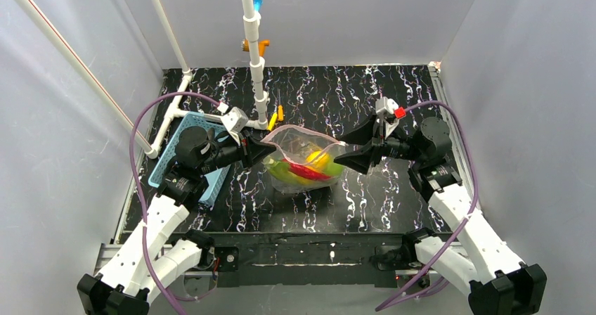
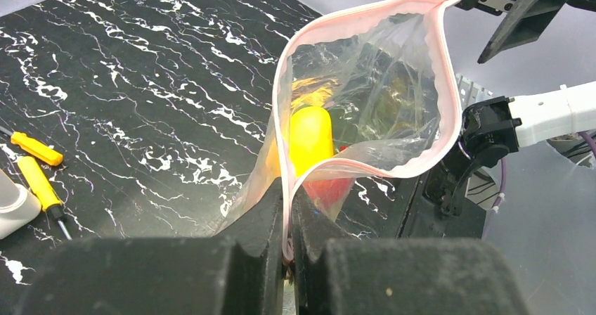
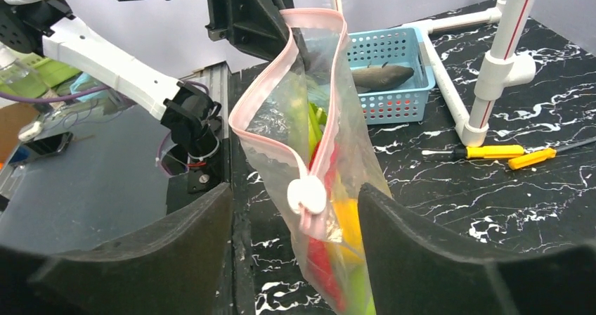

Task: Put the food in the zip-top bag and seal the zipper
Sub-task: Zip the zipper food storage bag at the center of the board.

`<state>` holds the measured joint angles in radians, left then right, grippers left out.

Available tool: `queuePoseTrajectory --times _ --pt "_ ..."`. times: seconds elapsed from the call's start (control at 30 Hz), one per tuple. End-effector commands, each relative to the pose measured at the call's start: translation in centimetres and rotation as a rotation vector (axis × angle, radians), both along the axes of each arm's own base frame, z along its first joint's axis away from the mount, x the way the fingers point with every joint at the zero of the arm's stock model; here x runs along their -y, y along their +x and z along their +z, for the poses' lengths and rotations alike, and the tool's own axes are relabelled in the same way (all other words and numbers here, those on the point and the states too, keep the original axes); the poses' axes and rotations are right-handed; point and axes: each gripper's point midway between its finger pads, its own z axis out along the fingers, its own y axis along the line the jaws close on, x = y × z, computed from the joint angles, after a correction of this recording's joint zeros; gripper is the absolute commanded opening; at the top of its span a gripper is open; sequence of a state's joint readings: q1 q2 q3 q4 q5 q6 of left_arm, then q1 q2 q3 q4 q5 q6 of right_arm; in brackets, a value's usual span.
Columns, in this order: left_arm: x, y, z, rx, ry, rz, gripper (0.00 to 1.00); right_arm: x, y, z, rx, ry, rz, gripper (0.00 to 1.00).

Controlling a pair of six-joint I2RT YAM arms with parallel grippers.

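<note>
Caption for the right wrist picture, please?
Open right gripper flanks the white slider on the clear plastic bag's pink zipper; grey toy fish lies in light-blue basket.

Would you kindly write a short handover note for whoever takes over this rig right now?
Left gripper: shut on one end of the zipper, holding the zip-top bag mouth up.
Right gripper: open, jaws either side of the white slider, not gripping.
Things: yellow fruit, red chili and a green piece inside the bag; grey fish in the blue basket.
Done: food bagged.
Left: close the gaping zipper.
</note>
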<state>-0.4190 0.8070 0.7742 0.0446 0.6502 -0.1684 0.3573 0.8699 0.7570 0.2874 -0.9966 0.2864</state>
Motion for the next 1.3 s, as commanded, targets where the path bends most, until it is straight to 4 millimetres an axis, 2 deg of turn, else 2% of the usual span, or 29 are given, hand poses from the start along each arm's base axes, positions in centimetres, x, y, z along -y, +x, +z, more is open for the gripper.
queuePoseTrajectory --times 0.0,0.07,0.13,0.2,0.27,0.5,0.63,0.9,1.03,1.27 --pt "-0.2 -0.1 0.7 0.02 -0.012 0.006 0.0 -0.3 -0.4 0.9 0.019 0.01 0.064 0.63" --pt "-0.3 -0.1 0.8 0.019 -0.013 0.005 0.0 -0.4 -0.2 1.0 0.021 0.007 0.066 0.5" --pt "-0.3 -0.1 0.8 0.02 -0.016 0.005 0.0 -0.3 0.2 0.8 0.035 0.007 0.041 0.46" --pt "-0.3 0.0 0.8 0.02 -0.017 0.011 0.0 -0.3 0.5 0.5 0.044 0.012 0.022 0.49" --pt "-0.3 0.1 0.7 0.015 -0.015 0.014 0.0 -0.3 0.7 0.0 0.037 0.012 0.01 0.57" --pt "-0.7 0.6 0.5 0.009 -0.016 0.048 0.0 -0.5 1.2 -0.4 0.021 0.017 0.01 0.51" --pt "-1.0 0.9 0.4 0.0 -0.021 0.08 0.0 -0.6 1.5 -1.1 -0.002 0.014 0.004 0.54" --pt "-1.1 0.9 -0.1 -0.007 -0.011 0.077 0.0 -0.4 2.3 -1.5 -0.022 0.014 -0.045 0.51" --pt "-1.3 0.8 0.0 -0.002 -0.008 0.083 0.0 -0.1 2.8 -1.2 -0.044 0.016 -0.091 0.67" --pt "-1.3 0.6 0.1 -0.001 -0.016 0.078 0.0 -0.2 2.1 -1.9 -0.068 0.027 -0.05 0.53"
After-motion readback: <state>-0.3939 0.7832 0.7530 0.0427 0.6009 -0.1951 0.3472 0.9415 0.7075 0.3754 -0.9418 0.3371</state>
